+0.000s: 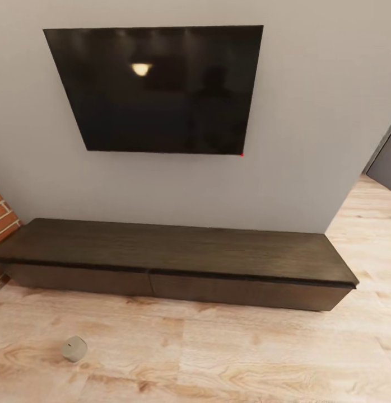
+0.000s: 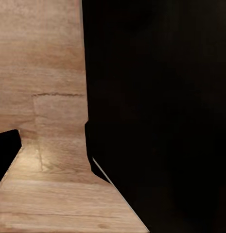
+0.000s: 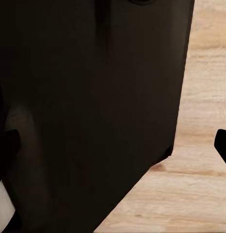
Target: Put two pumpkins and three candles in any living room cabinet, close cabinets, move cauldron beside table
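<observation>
The cabinet (image 1: 162, 249) is a long low dark-brown unit against the grey wall, and both of its drawer fronts sit flush and shut. One pale stubby candle (image 1: 74, 348) lies on the plank floor in front of the cabinet's left half. In the left wrist view, one dark fingertip (image 2: 7, 148) of my left gripper (image 2: 113, 150) stands at the picture's edge over the floor, beside a black bulk. The right wrist view has a dark fingertip (image 3: 222, 144) of my right gripper (image 3: 113, 145) at the far edge. Both grippers look open and hold nothing. Pumpkins, cauldron and table are out of view.
A black wall TV (image 1: 156, 89) hangs above the cabinet. Red brick of the fireplace (image 1: 2, 215) touches the cabinet's left end. A dark grey piece stands at the right, with light wood floor (image 1: 246, 358) stretching in front of the cabinet.
</observation>
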Controlling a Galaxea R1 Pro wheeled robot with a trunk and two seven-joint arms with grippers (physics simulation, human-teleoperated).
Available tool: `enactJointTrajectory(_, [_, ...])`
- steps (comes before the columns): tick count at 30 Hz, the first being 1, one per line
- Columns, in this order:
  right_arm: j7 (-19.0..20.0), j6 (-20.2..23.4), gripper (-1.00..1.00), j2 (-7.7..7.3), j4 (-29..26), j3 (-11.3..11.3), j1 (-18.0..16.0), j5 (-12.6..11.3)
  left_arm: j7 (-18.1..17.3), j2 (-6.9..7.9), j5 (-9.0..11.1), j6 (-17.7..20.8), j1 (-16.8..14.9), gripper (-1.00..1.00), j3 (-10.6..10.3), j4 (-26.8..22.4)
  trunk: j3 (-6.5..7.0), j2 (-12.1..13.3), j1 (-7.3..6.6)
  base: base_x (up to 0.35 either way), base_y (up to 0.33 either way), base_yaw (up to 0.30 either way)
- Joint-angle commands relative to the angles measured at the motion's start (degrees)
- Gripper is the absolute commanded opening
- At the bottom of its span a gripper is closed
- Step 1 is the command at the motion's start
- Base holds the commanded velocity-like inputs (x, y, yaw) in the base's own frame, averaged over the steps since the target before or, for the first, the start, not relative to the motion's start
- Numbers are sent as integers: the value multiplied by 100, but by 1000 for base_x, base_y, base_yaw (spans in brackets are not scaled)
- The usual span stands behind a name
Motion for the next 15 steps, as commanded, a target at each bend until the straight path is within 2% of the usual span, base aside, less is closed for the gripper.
enactJointTrajectory(1, [11, -22, 100, 0, 5, -5, -3, -2, -5, 16, 2, -8, 4, 100, -6, -9, -5, -2, 0, 87, 213, -54])
enactJointTrajectory(7, [11, -30, 100, 0, 5, 10, -3, -2, -5, 23, -36, -64, 2, 100, -16, -9, -6, -2, 0, 63, 88, -14])
enactJointTrajectory(15, [16, -298, 100, 0, 6, 19, -3, 20, -5, 23, -41, -120, 2, 100, -17, -8, -7, -2, 0, 5, -26, -1])
